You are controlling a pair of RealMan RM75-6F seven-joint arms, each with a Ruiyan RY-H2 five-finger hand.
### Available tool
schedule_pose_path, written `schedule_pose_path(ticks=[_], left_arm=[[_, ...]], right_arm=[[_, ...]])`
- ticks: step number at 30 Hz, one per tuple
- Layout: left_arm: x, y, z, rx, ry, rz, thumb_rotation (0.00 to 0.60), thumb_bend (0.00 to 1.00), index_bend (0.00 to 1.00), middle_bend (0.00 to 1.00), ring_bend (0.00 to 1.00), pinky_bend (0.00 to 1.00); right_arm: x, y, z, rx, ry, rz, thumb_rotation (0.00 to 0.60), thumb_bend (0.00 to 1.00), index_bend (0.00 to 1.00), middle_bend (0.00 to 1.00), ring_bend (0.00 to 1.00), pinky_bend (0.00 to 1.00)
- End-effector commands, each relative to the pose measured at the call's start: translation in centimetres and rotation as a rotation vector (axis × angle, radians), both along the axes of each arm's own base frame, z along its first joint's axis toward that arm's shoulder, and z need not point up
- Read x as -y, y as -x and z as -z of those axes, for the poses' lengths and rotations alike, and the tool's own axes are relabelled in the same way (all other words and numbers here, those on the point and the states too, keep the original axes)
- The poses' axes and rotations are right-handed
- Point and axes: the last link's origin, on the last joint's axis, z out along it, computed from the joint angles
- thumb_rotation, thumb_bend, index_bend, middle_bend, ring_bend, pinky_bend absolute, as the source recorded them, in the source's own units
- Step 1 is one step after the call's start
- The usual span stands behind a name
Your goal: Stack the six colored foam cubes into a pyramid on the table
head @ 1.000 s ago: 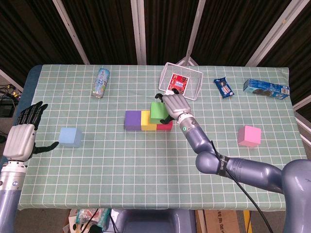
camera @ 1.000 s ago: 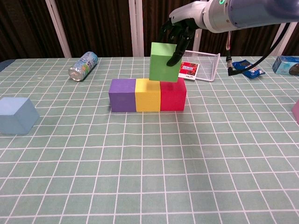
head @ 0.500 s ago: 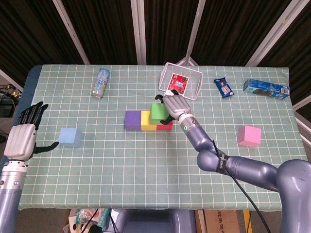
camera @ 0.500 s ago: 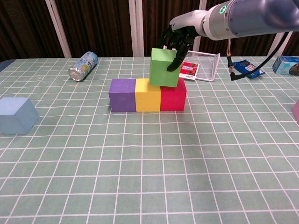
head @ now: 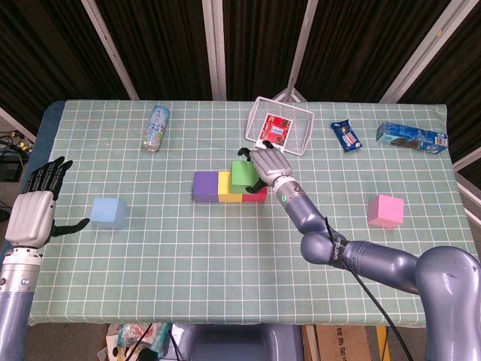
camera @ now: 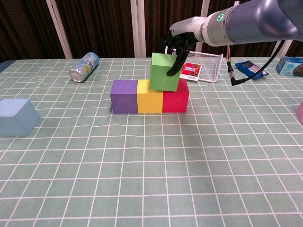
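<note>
The right hand [camera: 179,43], reaching in from the upper right of the chest view, has its dark fingers wrapped over the top and right face of the green cube [camera: 164,72], and in the last second it has brought that cube down. A moment ago the cube hung clear above the row; now its underside sits against the tops of the yellow cube [camera: 149,96] and the red cube [camera: 175,96], straddling their seam, though it looks slightly tilted rather than flat. To my eye that makes this the placing of the second tier's first block, with the letting-go not yet done.

Going down in size: the green checked worktop [head: 225,248] carries everything. The left hand [head: 34,214] hovers at the far left of the head view, fingers spread and empty, unmoved through this. The purple cube [camera: 124,96] closes the row's left end, touching the yellow one. The blue cube [head: 108,212] waits at mid-left, the pink cube [head: 385,210] at mid-right, both well apart from the stack.
</note>
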Motion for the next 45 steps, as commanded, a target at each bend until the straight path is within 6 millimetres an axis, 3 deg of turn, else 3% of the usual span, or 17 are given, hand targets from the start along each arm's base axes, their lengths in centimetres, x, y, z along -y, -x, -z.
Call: schedule_pose_path(ticks=[1,45], left_arm=[[0.0,0.0,0.0,0.001,-0.001,-0.002,0.600,0.01,0.00,0.00,0.00,0.01],[-0.1,0.6,-0.1,-0.001,0.002,-0.015,0.600,0.01,0.00,0.00,0.00,0.01]], right_arm=[[0.0,-0.1,0.1,-0.002,0.000,-0.002,0.600,0.27,0.22,0.39,0.37,0.00],[0.2,-0.3,1.2,-0.074,0.023,-0.042,0.600,0.27,0.22,0.39,0.37,0.00]])
